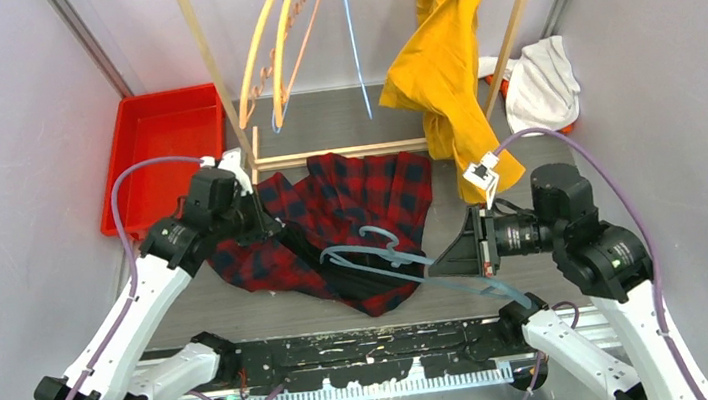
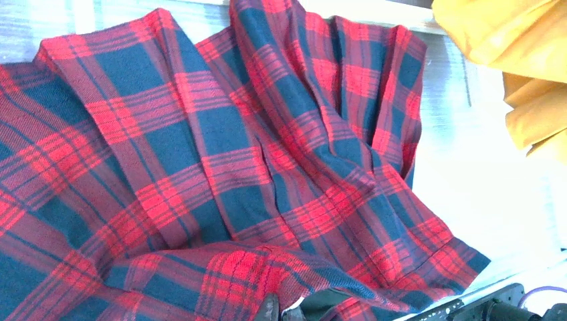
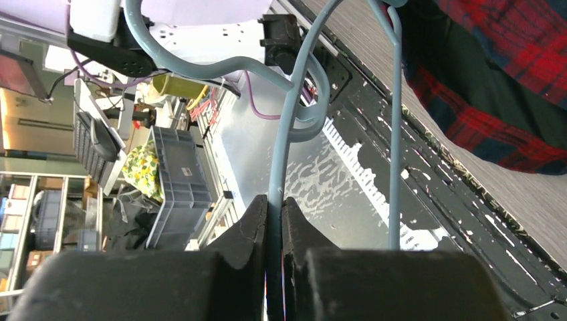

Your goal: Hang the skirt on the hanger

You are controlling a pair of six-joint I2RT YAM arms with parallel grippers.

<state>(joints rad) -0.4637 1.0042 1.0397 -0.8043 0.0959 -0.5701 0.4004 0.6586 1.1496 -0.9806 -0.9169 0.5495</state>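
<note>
Limp, light red-and-navy plaid cloth skirt [image 1: 354,195]: grab its waistband beside the pale-blue plastic hanger [image 1: 386,255], which the right gripper [image 3: 274,208] is pinching; the left gripper [image 1: 254,219] grips the skirt.

Top camera looks down from behind; close wrist cameras apparently share the skirt [image 2: 267,167].

1. The left arm [image 1: 144,294], white links, rises from the near-left base and reaches far and rightward, wrist tipped down.
2. The left gripper [image 1: 260,223] is held well above the table, shut on the skirt's cloth.
3. The right arm [image 1: 604,267] is folded at near right, wrist level, pointing left.
4. The right gripper [image 1: 459,253] has its fingers [image 3: 251,224] clamped on the hanger [image 1: 386,252] rod.
</note>
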